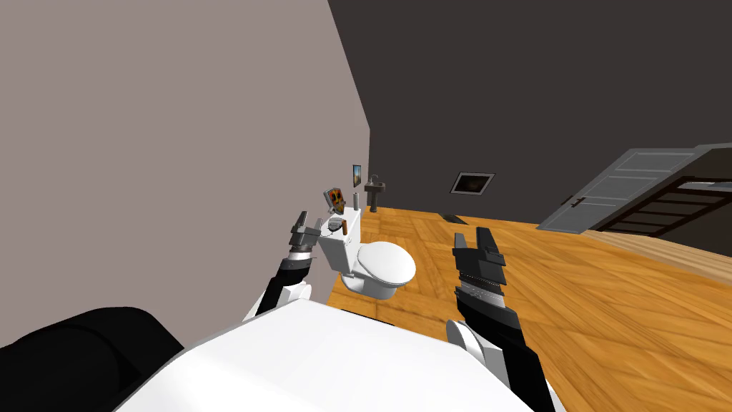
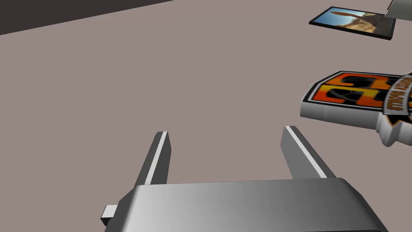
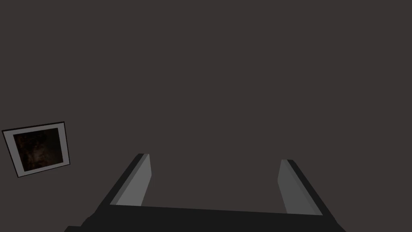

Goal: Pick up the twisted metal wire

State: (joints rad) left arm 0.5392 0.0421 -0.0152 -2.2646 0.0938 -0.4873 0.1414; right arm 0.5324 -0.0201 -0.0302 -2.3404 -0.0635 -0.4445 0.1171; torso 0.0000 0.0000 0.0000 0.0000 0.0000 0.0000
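— Where's the wire?

— On the tank lid (image 1: 348,217) of the toilet (image 1: 386,266), at the end nearest me. There is a small grey tangle (image 1: 333,225) lying flat there. It is tiny from the head camera, so I take it for the wire without being sure.

— What else is on that lid?

— A short brown cylinder (image 1: 344,229) lies just beside the tangle. Farther back, an orange and black box (image 1: 334,199) stands against the pale wall (image 1: 179,143), and a grey cylinder (image 1: 355,201) stands upright near it.

— And the left end effector (image 1: 309,220)?

— It is raised just beside the tank, on its near side, close to the tangle but not touching it. Its fingers are spread wide with nothing between them. From its own camera it faces the wall, with the orange and black box off to one side, beyond one finger.

— The right end effector (image 1: 472,233)?

— It is held up over the wooden floor (image 1: 572,300), on the far side of the toilet bowl and well apart from the tank. Its fingers are also wide apart and hold nothing.
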